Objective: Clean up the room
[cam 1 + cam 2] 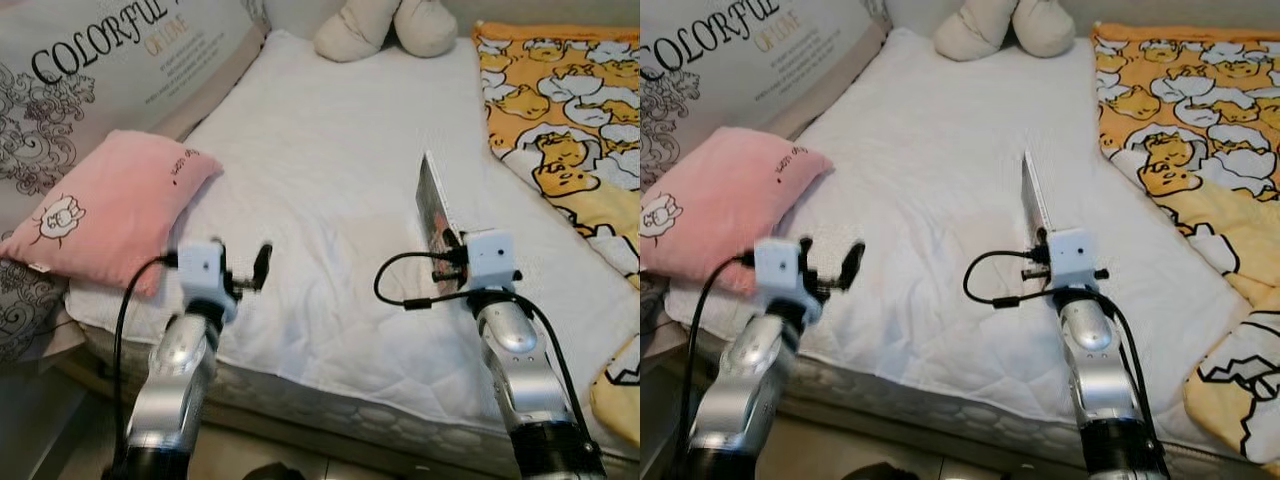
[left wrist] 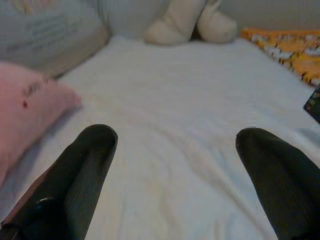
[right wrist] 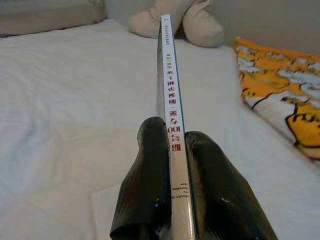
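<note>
Above the white bed (image 1: 320, 200), right gripper (image 3: 175, 137) clamps a thin book (image 3: 169, 75).

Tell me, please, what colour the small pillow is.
Pink pillow, clearest in the left eye view.

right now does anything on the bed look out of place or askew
The thin book stands out: it is held on edge over the white mattress pad, clamped between the right gripper fingers. The pink pillow sits crooked at the bed's left edge, and the yellow duck blanket lies rumpled along the right. The left gripper is open, holding nothing.
</note>
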Robot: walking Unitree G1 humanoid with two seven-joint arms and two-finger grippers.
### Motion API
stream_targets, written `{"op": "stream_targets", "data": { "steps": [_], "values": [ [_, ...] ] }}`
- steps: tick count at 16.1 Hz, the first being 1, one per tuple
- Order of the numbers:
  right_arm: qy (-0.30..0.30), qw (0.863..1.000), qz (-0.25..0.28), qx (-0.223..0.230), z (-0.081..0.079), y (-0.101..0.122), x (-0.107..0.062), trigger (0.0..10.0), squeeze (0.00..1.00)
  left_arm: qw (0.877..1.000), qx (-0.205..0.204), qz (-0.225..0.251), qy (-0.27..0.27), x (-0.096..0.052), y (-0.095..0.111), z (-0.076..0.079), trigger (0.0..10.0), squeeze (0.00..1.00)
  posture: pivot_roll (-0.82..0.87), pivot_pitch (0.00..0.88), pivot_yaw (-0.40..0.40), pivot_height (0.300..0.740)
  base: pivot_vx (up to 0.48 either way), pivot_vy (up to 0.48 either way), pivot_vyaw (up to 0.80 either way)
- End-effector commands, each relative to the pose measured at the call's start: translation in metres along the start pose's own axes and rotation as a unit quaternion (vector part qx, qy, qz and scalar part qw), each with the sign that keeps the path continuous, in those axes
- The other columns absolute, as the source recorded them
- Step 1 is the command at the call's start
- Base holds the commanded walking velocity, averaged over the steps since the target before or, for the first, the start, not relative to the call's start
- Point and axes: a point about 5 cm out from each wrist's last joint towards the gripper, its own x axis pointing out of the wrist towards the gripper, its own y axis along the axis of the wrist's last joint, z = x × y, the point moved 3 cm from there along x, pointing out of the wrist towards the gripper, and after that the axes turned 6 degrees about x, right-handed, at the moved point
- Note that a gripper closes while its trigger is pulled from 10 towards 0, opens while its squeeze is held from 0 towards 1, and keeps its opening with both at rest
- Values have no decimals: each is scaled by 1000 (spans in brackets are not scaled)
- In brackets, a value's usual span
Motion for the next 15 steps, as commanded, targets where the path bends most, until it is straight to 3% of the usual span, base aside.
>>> {"op": "stream_targets", "data": {
  "steps": [1,4,6,7,8,10,12,15],
  "values": [
    [6,999,52,-14,-6,24,8,0,47,1000,11,-2,8,3,-2,-5,10000,0,-121,0,102,740,0,0,0],
    [3,998,57,-16,-8,24,11,0,47,1000,19,9,-3,7,2,-2,10000,0,-121,0,109,740,0,0,0],
    [-75,993,45,81,10,1,-6,0,59,998,-36,22,42,1,1,-17,10000,0,-118,0,95,740,0,0,0],
    [-78,992,40,85,12,-4,-12,0,63,998,-41,20,49,-4,-1,-20,10000,0,-120,0,94,740,0,0,0],
    [-73,994,31,74,13,-11,-27,0,59,998,-46,13,51,-16,-7,-22,10000,0,-127,0,87,740,0,0,0],
    [-51,998,14,45,17,-20,-47,0,59,999,-45,-8,9,-33,-19,-10,10000,0,-133,0,84,740,0,0,0],
    [-37,999,19,24,18,-16,-49,0,59,998,-55,-10,-8,-33,-22,-6,10000,0,-152,0,77,740,0,0,0],
    [-18,1000,21,-6,30,-2,-36,0,55,997,-82,-5,-1,-29,-28,11,10000,0,-189,0,-9,740,0,0,0]
  ]
}}
